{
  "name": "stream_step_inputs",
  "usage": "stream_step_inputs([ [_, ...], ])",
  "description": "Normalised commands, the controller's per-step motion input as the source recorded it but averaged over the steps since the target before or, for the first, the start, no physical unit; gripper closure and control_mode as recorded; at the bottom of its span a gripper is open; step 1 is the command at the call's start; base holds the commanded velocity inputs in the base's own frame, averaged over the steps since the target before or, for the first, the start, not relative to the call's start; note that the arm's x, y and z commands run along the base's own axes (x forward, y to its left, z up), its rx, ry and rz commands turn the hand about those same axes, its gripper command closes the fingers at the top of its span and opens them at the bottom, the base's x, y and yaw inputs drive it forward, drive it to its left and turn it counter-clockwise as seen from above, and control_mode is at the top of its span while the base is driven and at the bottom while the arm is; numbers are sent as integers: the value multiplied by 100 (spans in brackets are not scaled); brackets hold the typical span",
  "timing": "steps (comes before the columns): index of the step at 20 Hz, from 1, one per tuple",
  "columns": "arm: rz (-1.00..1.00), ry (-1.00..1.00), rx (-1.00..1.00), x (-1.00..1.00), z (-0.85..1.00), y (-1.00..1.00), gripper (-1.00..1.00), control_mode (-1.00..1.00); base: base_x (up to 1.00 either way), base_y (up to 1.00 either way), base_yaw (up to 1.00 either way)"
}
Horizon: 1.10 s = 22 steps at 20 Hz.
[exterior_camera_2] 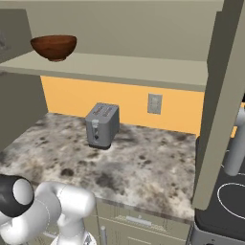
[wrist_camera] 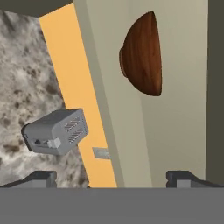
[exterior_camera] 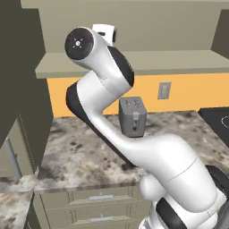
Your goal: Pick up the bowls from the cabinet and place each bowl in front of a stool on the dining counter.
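In the hand view the two dark fingertips of the gripper (wrist_camera: 111, 177) rise at the bottom edge, one at lower left and one at lower right, spread wide with nothing between them. The dark reddish-brown wooden bowl (wrist_camera: 143, 53) sits in the upper right of that frame, well apart from the tips and above the gap between them; because the camera is rolled, the bowl appears on its side, its base against the olive-beige shelf board (wrist_camera: 175, 109) of the cabinet, which runs as a tall band down the right half. To the left of the board lies the orange wall strip (wrist_camera: 74, 83), and further left the speckled stone countertop (wrist_camera: 22, 78), with a grey toaster (wrist_camera: 57, 131) at mid-left. The right base view gives the room upright: the same bowl (exterior_camera_2: 54, 47) stands in the upper left of the frame on the shelf board (exterior_camera_2: 143, 69), rim up, near the board's left end, and the toaster (exterior_camera_2: 102, 125) stands below it on the countertop (exterior_camera_2: 143, 162), a wall outlet (exterior_camera_2: 154, 103) to its right. In the left base view the white arm (exterior_camera: 134, 134) crosses the middle of the frame, and the toaster (exterior_camera: 133, 115) peeks out behind it under the shelf board (exterior_camera: 179, 62); a small part of the white hand shows at top centre above the board.
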Motion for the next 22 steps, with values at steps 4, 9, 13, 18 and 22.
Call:
stream_step_inputs([
  [4, 1, 0, 0, 61, -3, 0, -100, -100, 0, 0, 0],
  [9, 3, 0, 0, 58, -8, 0, -100, -100, 0, 0, 0],
  [13, 5, 0, 0, 44, -2, 0, -100, -100, 0, 0, 0],
  [18, 11, -1, 0, 27, 0, 0, -100, -100, 0, 0, 0],
  [22, 12, 0, 0, 31, -8, 0, -100, -100, 0, 0, 0],
])
